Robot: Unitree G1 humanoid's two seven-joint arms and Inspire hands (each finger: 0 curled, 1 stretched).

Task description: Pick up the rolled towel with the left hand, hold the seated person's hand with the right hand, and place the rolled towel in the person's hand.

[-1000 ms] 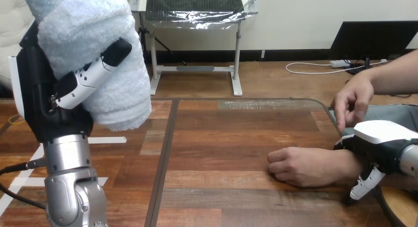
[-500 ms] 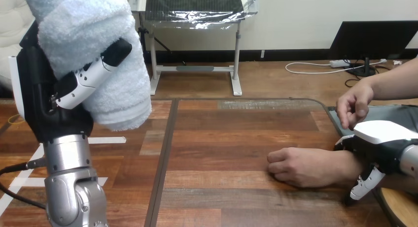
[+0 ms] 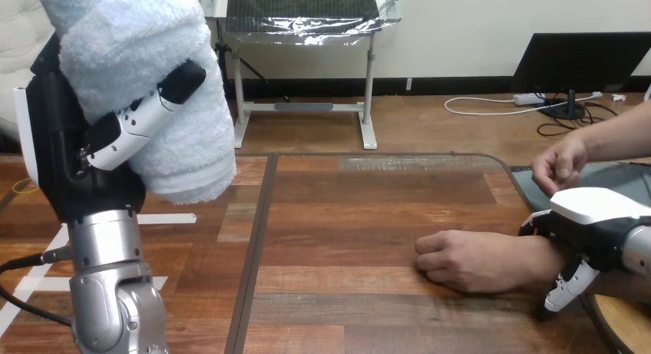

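Close to the camera, high and well left of the person's fist (image 3: pixel 468 258) on the table (image 3: pixel 368 208), the left hand (image 3: pixel 77 170) is clamped round the rolled towel (image 3: pixel 146 85). Just right of the fist, the right hand (image 3: pixel 595 212) curls round the person's wrist (image 3: pixel 541 262). Beyond the fist, the person's other hand (image 3: pixel 560 163) hovers.

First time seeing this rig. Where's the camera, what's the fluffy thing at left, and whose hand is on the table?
This is one view from a camera on a humanoid robot's head, looking down across a wooden table. The silver arm at left ends in the robot's left hand, which is raised and curled round a pale blue rolled towel. At right, its right hand sits over a seated person's wrist, fingers curled round it. The person's hand rests loosely closed on the table. Their other hand hovers behind it.
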